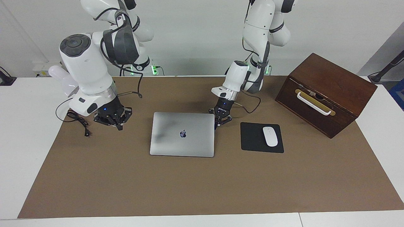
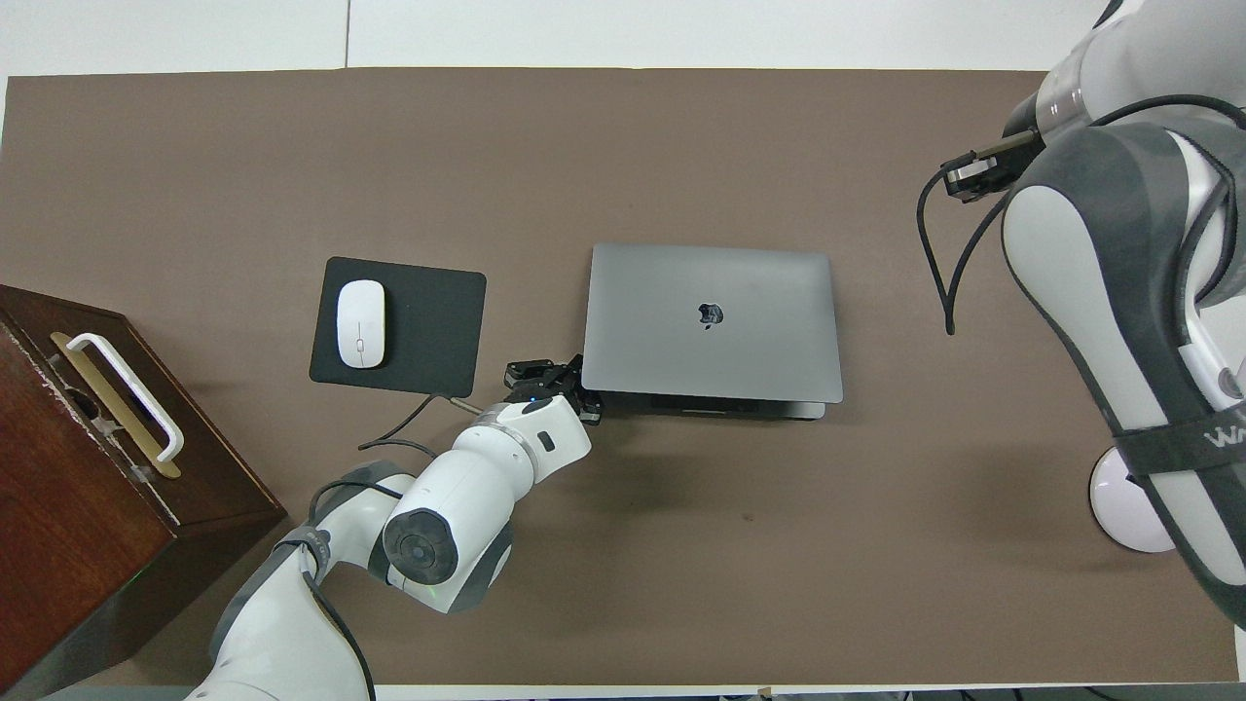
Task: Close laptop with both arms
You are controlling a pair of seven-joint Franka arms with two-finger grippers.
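MacBook point(image 1: 182, 134) lid down, flat mid-tabletop, mouse pad point(image 1: 261, 137) beside it toward the left arm's end. Left gripper point(image 1: 221, 120), fingers together, at the lid's corner nearest the robots. Right gripper point(image 1: 114, 119), fingers together, high over the mat, well off the laptop.

The right tool point(image 1: 116, 121) sticks out from under its arm in the overhead view.

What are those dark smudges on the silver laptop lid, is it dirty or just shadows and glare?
Facing view: the laptop lid carries soft grey patches toward the right arm's end that look like dim reflections or shadows, not dirt. Overhead view: the same lid reads evenly grey, with only a dark shadow under its edge nearest the robots.
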